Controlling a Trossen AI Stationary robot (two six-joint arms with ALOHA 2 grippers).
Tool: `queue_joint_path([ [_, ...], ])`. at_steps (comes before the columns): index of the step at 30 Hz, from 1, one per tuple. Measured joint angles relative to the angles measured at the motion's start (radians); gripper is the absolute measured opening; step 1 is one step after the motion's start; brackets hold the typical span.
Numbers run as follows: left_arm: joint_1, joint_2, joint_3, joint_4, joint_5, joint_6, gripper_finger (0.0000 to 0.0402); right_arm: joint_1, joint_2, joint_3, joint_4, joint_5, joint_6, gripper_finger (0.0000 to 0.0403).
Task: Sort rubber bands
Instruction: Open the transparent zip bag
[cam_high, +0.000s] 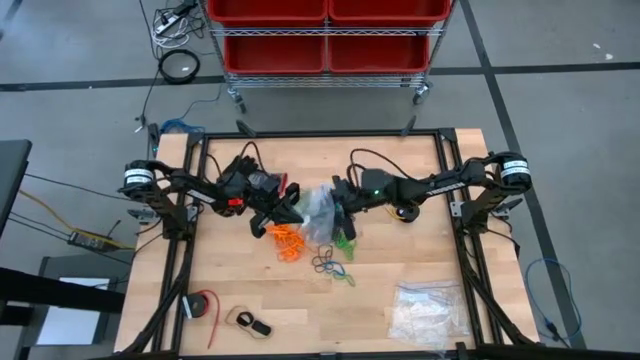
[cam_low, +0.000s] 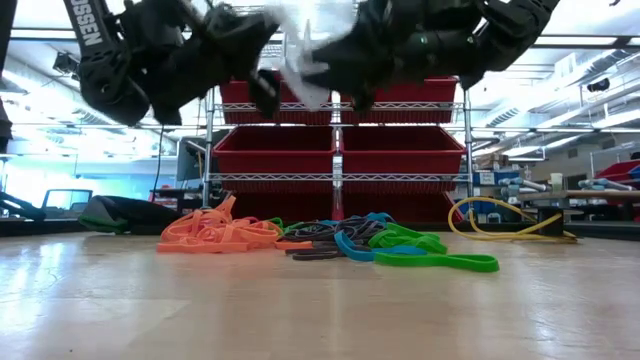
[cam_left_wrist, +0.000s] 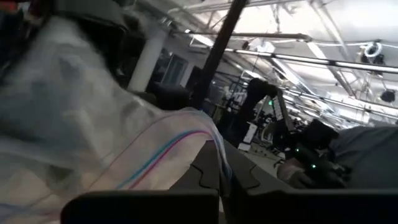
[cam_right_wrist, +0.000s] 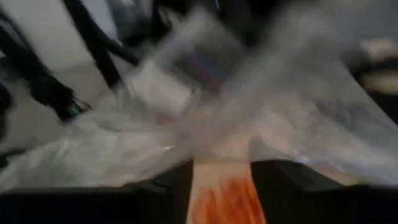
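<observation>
I see left claw (cam_high: 290, 207) clamped on clear bag (cam_high: 318, 212) | right claw (cam_high: 340, 205) fingers parted at bag | rubber bands (cam_high: 312, 247) at 6 o'clock below both claws

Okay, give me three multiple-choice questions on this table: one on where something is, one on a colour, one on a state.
1. Where does the bag of whitish pieces lie?
A. On the orange pile
B. At the table's right corner, away from the shelf
C. In a red bin

2. Which colour of rubber bands lies nearest the left arm's side?
A. Orange
B. Green
C. Blue

3. How is the clear bag between the two arms?
A. Flat on the table
B. Lifted above the bands
C. Hanging off the table edge

Answers:
1 B: the bag of whitish pieces lies flat on the table at that corner.
2 A: the orange rubber bands lie leftmost in the pile.
3 B: the clear bag hangs high above the pile, with the left claw shut on it.
</observation>
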Motion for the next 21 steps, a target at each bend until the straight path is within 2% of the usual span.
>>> queue_joint_path([
  [6, 0.076, -0.012, -0.119, 0.011, 0.003, -0.046, 0.0001, 0.037, -0.005, 0.000, -0.219, 0.193, 0.017, 0.0193],
  [14, 0.129, -0.128, -0.247, 0.005, 0.003, -0.056, 0.0000, 0.078, -0.057, 0.000, -0.461, 0.348, 0.054, 0.0185],
  [17, 0.136, -0.182, -0.266, -0.064, 0.018, -0.060, 0.0000, 0.091, -0.095, 0.000, -0.546, 0.384, 0.067, 0.0182],
  [21, 0.126, -0.245, -0.254, -0.284, 0.033, -0.053, 0.0000, 0.101, -0.178, 0.000, -0.621, 0.420, 0.068, 0.0180],
])
